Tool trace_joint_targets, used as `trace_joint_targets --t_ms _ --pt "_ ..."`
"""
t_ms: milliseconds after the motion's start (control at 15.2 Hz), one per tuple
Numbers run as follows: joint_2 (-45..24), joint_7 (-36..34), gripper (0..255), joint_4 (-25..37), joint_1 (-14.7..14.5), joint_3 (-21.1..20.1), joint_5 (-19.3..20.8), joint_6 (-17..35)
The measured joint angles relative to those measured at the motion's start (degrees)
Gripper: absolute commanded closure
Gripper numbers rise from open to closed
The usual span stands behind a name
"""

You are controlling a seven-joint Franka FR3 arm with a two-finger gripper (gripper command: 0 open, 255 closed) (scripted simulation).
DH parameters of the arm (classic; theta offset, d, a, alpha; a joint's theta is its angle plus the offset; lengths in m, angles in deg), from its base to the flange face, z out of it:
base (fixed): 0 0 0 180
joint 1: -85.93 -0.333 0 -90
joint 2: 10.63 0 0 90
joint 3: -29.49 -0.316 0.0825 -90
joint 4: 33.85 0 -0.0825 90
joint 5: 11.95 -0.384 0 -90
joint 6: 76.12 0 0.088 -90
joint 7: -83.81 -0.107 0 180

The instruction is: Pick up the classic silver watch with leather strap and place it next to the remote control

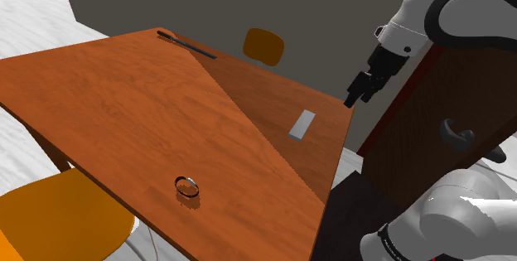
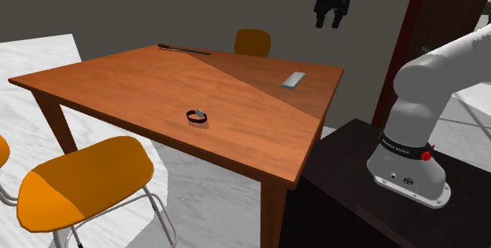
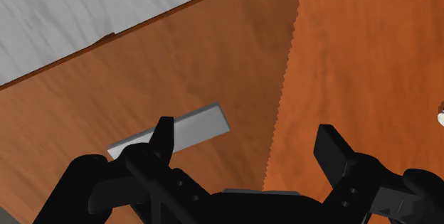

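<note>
Well apart from the remote control (image 1: 302, 124), our watch (image 1: 189, 186) sits as a closed loop, opening upward, long axis unclear; above the remote control our gripper (image 3: 245, 134) hangs, jaws spread wide.

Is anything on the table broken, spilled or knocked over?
Nothing stands out. The watch sits on the table, the remote lies flat near the edge, and a thin dark stick lies at the far corner. No spills.

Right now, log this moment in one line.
claw: open, empty, high over remote | watch: lying on table, apart from remote | stage: pick not yet done
</note>
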State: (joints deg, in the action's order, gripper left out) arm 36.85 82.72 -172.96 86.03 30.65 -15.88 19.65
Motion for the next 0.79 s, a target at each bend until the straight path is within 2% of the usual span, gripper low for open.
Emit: trace_joint_targets --t_ms 264,792 --pt "-1.91 -1.82 0 -0.23 -1.20 -2.29 -1.53 1.81" --pt "-12.82 -7.34 0 0.94 -4.95 -9.88 -5.75 10.46"
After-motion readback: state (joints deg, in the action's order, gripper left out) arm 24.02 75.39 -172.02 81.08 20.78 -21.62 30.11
